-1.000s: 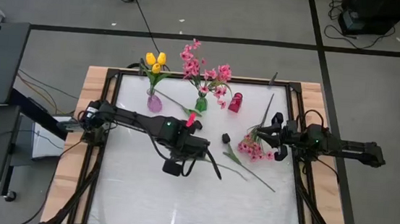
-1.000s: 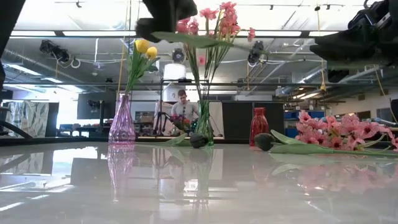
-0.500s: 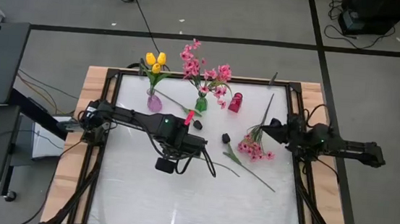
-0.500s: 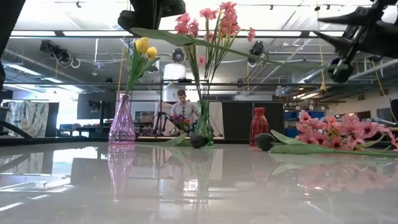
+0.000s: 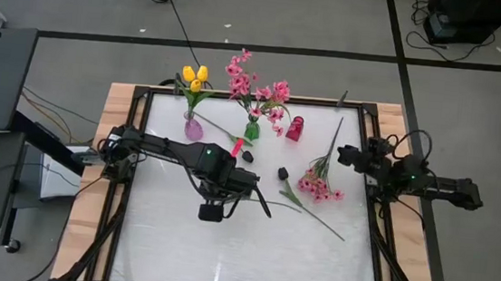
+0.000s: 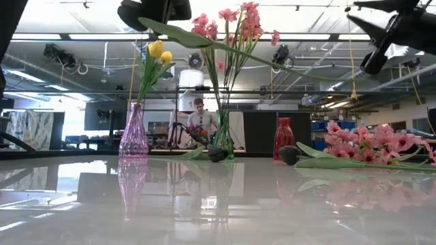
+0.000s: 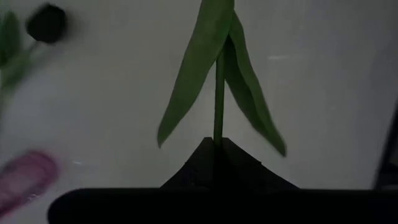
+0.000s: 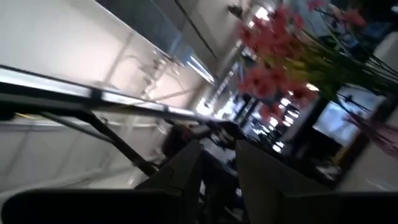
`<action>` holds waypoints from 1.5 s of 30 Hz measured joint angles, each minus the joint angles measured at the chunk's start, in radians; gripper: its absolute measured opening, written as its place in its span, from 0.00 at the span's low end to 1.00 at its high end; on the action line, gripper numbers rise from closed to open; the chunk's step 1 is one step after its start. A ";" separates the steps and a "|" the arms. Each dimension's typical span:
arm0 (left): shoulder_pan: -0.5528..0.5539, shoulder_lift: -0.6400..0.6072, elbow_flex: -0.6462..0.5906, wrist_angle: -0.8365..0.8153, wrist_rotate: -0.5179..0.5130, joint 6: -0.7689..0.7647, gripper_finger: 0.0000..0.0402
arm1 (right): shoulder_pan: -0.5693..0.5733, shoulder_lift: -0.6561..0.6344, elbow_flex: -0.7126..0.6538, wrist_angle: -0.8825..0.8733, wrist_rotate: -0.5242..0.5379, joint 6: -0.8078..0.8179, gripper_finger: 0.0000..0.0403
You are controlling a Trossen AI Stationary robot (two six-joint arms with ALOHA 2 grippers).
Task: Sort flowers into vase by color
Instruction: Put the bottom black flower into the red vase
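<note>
A green-stemmed flower [image 7: 219, 93] is pinched by the left gripper [image 7: 214, 144] above mid-table, its stem running straight out from the fingertips, lengthwise across the white table [image 5: 222, 256].

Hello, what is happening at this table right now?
A two-arm robot is sorting artificial flowers into vases. The left gripper is shut on a green stem with leaves, lifted above the table. The right gripper hovers empty near the right edge. Yellow tulips stand in the purple vase; a pink spray and a dark tulip lie on the table.
</note>
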 joint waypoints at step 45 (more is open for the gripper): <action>0.172 0.000 0.306 0.359 0.574 -0.892 0.05 | 0.380 0.868 1.034 -0.843 0.535 -1.518 0.27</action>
